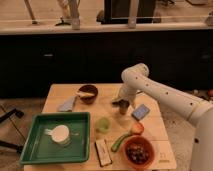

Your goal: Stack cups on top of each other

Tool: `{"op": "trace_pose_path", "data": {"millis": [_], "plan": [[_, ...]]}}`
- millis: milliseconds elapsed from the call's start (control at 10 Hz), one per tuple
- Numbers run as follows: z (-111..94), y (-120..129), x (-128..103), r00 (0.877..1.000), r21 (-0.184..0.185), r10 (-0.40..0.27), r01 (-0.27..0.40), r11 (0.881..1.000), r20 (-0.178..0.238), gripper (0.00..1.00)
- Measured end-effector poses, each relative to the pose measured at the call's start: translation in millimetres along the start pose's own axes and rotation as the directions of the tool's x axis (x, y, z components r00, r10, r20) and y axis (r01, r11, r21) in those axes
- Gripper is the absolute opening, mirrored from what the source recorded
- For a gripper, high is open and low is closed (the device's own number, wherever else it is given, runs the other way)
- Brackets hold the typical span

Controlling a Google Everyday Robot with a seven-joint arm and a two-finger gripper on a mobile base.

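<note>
The pale lime green cup [103, 125] stands upright near the middle of the wooden table [107, 107]. The dark olive-grey cup [124, 109] stands behind it and to the right, mostly covered by my gripper [121, 104]. The gripper hangs from the white arm that reaches in from the right and sits right at this cup's top. I cannot tell whether it is touching the cup. The two cups stand apart, about a cup's width or more.
A green tray [35, 150] at the front left holds a white handled mug [60, 135]. A dark brown bowl [88, 93] and a grey cloth [67, 104] lie at the back left. A blue sponge [141, 112], an orange-red item [136, 128], a green vegetable [120, 141], a filled bowl [138, 152] and a flat packet [103, 152] lie at the right and front.
</note>
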State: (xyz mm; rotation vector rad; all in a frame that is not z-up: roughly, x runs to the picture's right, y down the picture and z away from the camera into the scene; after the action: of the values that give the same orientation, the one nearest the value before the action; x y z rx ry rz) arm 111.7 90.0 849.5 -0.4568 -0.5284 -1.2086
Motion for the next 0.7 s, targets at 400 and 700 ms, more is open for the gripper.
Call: {"op": "trace_pose_path", "data": {"millis": [400,700], "plan": [[14.6,0.9,14.1,0.998,-0.004,-0.041,0.042,0.999,0.038,0.8],[23.5,7.1,21.9,0.997,-0.001,-0.038,0.039,0.999,0.066,0.8]]}}
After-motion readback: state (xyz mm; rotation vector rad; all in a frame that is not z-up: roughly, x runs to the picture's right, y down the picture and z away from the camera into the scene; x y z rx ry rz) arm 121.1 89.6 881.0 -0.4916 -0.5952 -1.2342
